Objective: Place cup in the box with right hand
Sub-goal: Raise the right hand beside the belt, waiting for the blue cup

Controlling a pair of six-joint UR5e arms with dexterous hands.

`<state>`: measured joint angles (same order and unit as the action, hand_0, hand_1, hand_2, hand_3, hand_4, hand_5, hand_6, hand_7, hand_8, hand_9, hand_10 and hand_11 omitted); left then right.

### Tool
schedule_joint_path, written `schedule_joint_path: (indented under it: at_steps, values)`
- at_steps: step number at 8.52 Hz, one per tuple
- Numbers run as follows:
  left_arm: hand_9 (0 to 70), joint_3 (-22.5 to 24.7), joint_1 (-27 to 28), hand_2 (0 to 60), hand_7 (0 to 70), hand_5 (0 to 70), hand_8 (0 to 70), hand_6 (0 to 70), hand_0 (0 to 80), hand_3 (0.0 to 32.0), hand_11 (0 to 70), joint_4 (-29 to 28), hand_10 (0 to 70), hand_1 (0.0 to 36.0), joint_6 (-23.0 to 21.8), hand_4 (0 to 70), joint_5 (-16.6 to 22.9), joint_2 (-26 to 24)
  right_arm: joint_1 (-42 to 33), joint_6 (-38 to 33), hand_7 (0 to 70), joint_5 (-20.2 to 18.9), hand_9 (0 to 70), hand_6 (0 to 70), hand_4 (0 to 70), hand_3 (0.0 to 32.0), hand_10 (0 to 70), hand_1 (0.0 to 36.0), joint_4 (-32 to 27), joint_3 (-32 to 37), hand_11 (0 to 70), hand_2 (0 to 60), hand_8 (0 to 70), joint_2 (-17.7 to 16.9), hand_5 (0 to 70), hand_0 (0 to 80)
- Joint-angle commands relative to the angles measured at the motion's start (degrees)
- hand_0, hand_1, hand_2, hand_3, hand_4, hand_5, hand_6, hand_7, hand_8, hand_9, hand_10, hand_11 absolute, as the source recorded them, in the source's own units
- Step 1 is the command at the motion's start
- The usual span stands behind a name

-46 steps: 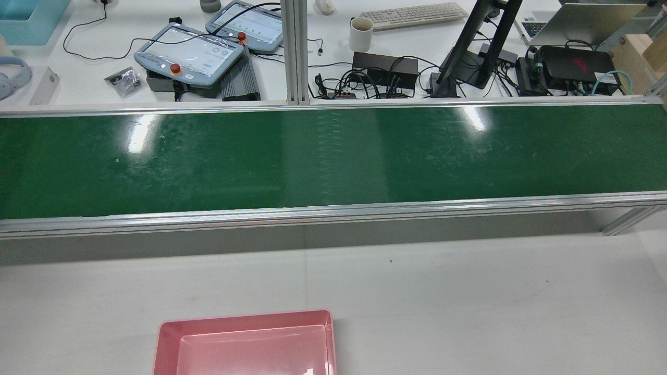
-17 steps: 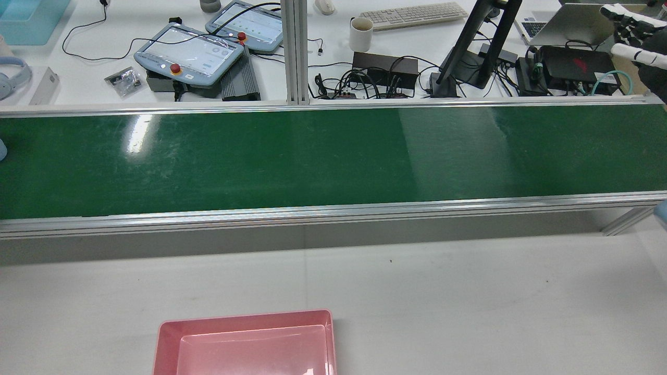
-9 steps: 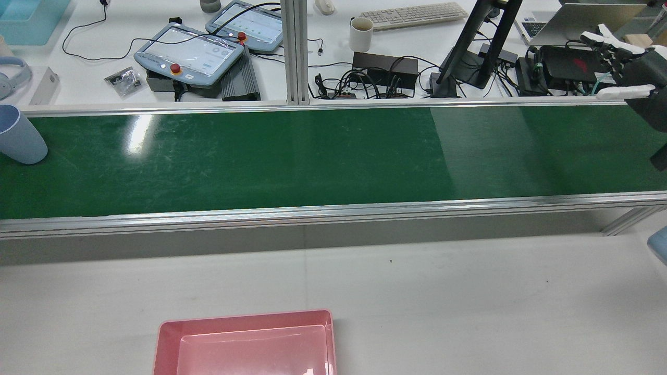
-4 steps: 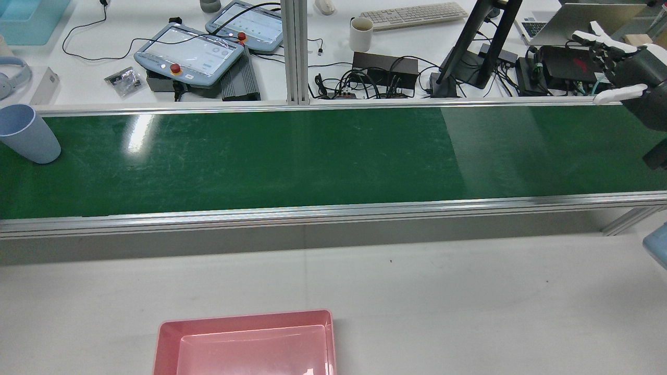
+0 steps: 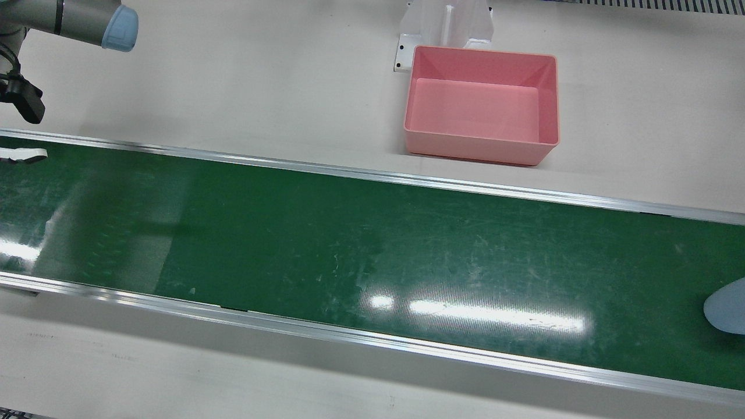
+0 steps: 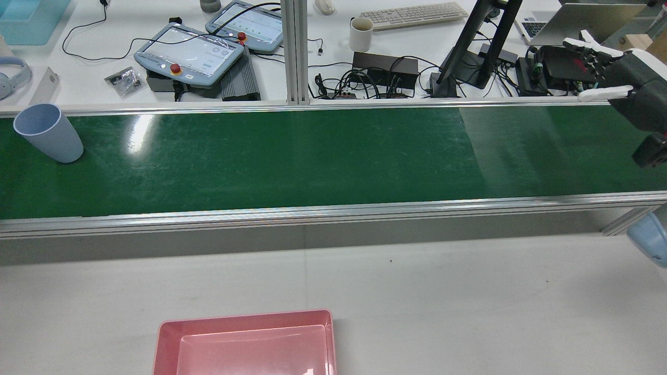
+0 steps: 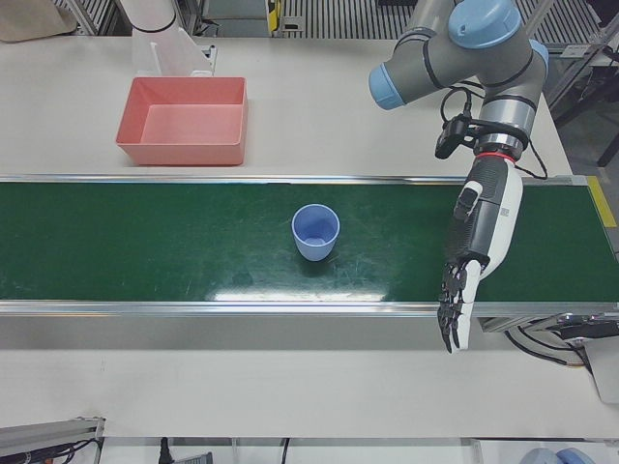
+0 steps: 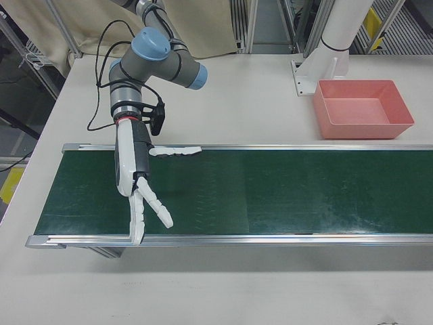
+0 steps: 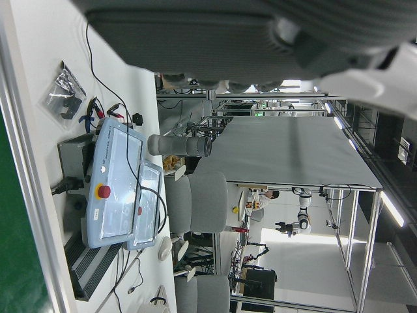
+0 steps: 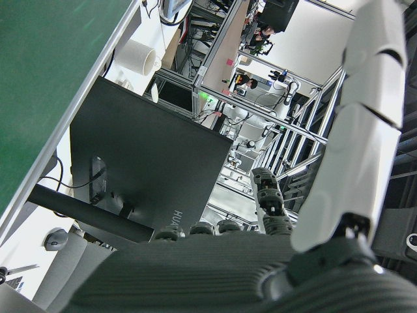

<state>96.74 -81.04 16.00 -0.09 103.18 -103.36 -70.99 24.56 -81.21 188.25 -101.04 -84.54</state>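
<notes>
Hovering over one end of the green conveyor belt point(image 8: 270, 193), my right robot hand point(image 8: 145, 203) has its fingers spread apart and holds nothing. My left robot hand point(image 7: 462, 290) hangs at the opposite end, fingers also apart and empty. The pale blue cup point(image 7: 315, 232) stands upright on the belt near that left robot hand, well apart from the pink box point(image 7: 182, 121) on the white worktop point(image 7: 309, 106).

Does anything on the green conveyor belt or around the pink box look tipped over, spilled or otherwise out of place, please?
Nothing stands out. The light blue plastic cup stands upright on the green conveyor belt, mouth up and apparently empty. The pink plastic box sits level on the white table, empty. The right hand hangs open above the belt, holding nothing.
</notes>
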Motion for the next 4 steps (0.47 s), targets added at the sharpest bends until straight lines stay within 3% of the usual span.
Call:
schedule_joint_path:
  at_steps: [1,4]
  values:
    - [0.0,0.0,0.0,0.0,0.0,0.0,0.0,0.0,0.0,0.0,0.0,0.0,0.0,0.0,0.0,0.0,0.0,0.0,0.2,-0.6,0.0,0.0,0.0,0.2,0.0,0.0,0.0,18.4,1.2,0.1,0.0,10.7,0.0,1.7,4.4,48.9]
    - [0.0,0.1,0.0,0.0,0.0,0.0,0.0,0.0,0.0,0.0,0.0,0.0,0.0,0.0,0.0,0.0,0.0,0.0,-0.2,-2.2,0.0,-0.1,0.0,0.4,0.0,0.0,0.0,18.5,1.2,-0.5,0.0,12.1,0.0,1.5,4.2,48.8]
